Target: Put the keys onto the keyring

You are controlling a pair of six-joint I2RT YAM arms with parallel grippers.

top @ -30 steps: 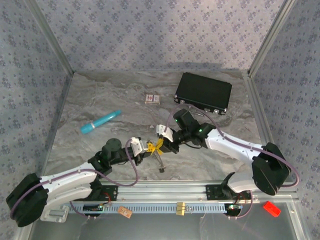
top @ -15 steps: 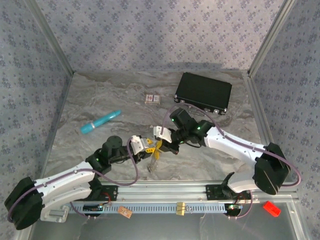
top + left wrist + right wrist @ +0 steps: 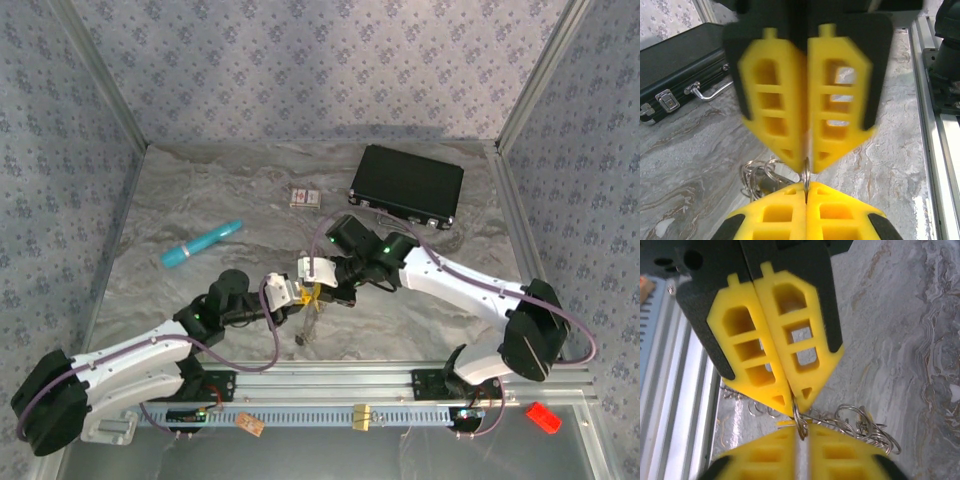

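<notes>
Both claws meet just near of the bench's [image 3: 180, 200] middle. The left claw [image 3: 300, 298] comes in from the near left and the right claw [image 3: 322, 288] from the far right, tip to tip. The left is pinched fully closed, the right slightly open, and between the two sets of yellow fingers sits the keyring [image 3: 806, 177]. It is a thin silver loop seen edge-on, nipped by the left claw only and held clear of the bench.

Off the ring hangs a tangle of wire loops [image 3: 860, 424]. From above, a small dark bundle dangles just near of the claws. I can't pick out the keys in that tangle, neither a yellow head nor a brass one, so I won't call where they are.

On handling, I'd judge the ring to be light, stiff spring steel, and slick. It has almost no face to grip, so it could pivot or slip out of a flat pinch. The best hold looks to be across the wire, well back from the split end, with one claw anchoring and the other working the coil. Keys this small should be taken by the flat head, leaving the hole free. The loose bundle will swing and snag, so slow moves suit it.

The black case [image 3: 407, 185], the small red-and-white box [image 3: 305, 197] and the teal stick [image 3: 201, 244] all lie farther off, well apart from the action.
</notes>
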